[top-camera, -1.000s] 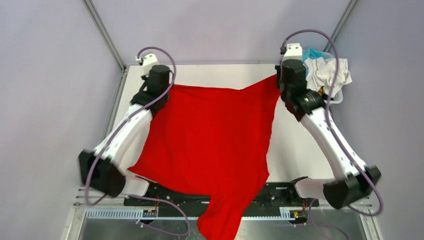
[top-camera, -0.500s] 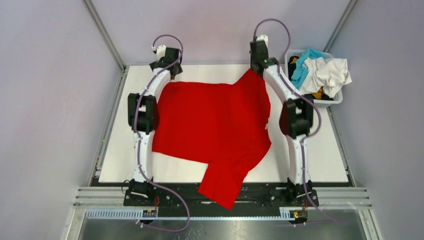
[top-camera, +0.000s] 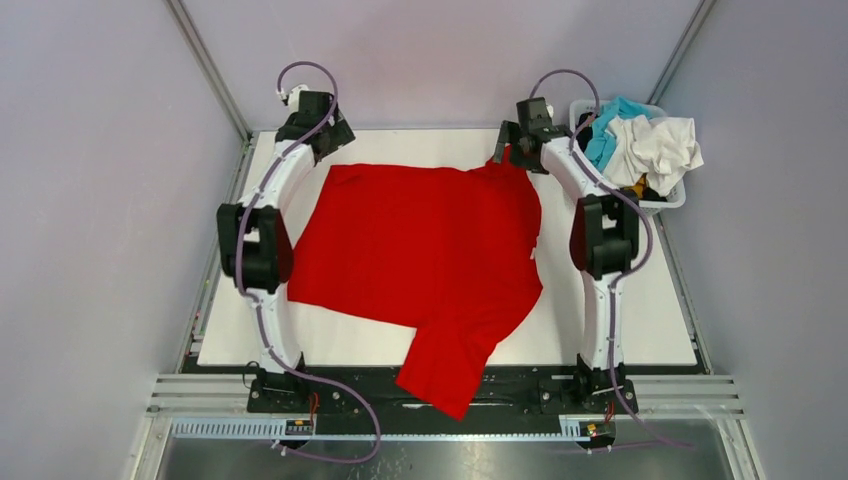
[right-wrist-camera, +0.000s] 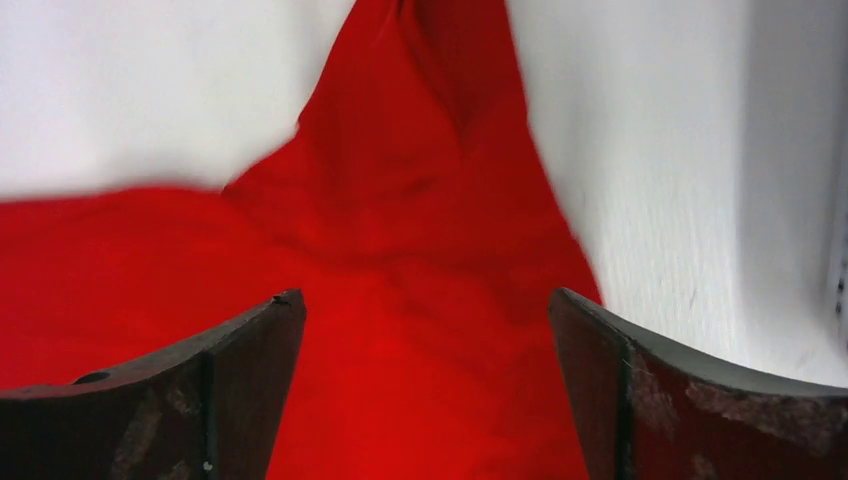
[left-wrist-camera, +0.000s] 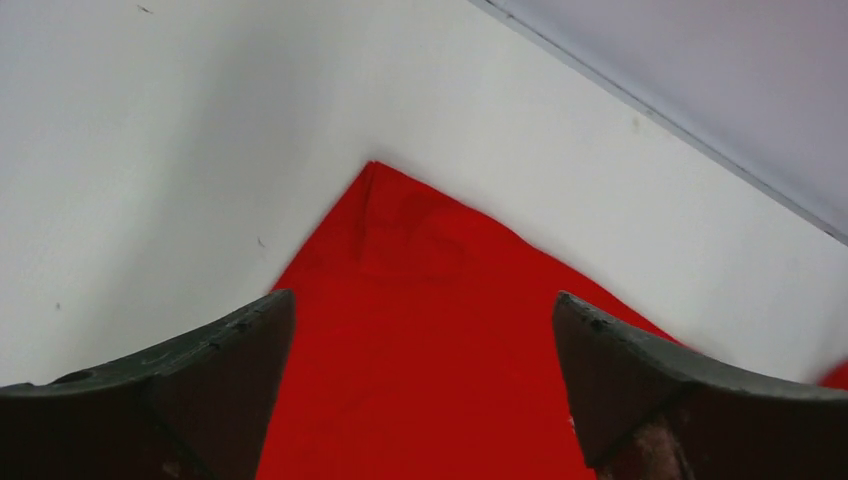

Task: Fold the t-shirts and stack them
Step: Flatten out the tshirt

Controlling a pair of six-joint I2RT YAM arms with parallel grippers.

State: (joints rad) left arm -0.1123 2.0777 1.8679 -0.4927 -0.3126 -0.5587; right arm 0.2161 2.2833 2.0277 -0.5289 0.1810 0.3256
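Observation:
A bright red t-shirt [top-camera: 420, 250] lies spread on the white table [top-camera: 640, 300], and one end of it hangs over the near edge. My left gripper [top-camera: 328, 140] hovers open above the shirt's far left corner [left-wrist-camera: 385, 215]; in the left wrist view the gripper [left-wrist-camera: 422, 295] has only flat red cloth below it and nothing between its fingers. My right gripper [top-camera: 510, 152] is open above the bunched far right corner [right-wrist-camera: 420, 130], and in the right wrist view the gripper [right-wrist-camera: 425, 293] stands wide over the cloth, holding nothing.
A white lattice basket [top-camera: 664, 206] at the far right corner holds crumpled shirts: white [top-camera: 660, 145], teal-blue [top-camera: 604, 135] and a bit of mustard-yellow [top-camera: 637, 187]. Grey walls with metal frame posts close in the table's left, far and right sides.
Both grippers went from shut on the red shirt's far corners to open, letting go. The arms moved down, and the far right corner dropped onto the table.

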